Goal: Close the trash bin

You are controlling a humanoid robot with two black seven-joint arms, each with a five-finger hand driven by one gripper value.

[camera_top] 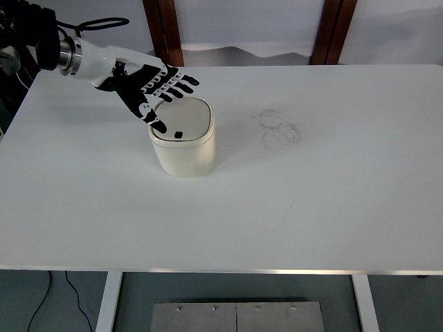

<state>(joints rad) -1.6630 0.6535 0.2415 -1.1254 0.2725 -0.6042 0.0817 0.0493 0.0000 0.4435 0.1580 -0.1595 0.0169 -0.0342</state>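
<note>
Bin (183, 149) sits left of the table's (332, 194) middle, nearer the far edge — lid looks flat and closed, so basically done. Left hand (154, 91) hovers above it, fingers spread, holding nothing.

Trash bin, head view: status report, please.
Left hand open, raised above the bin's far-left side, holding nothing. Trash bin upright, lid down flat. Right hand out of view. Nothing blocking.
</note>
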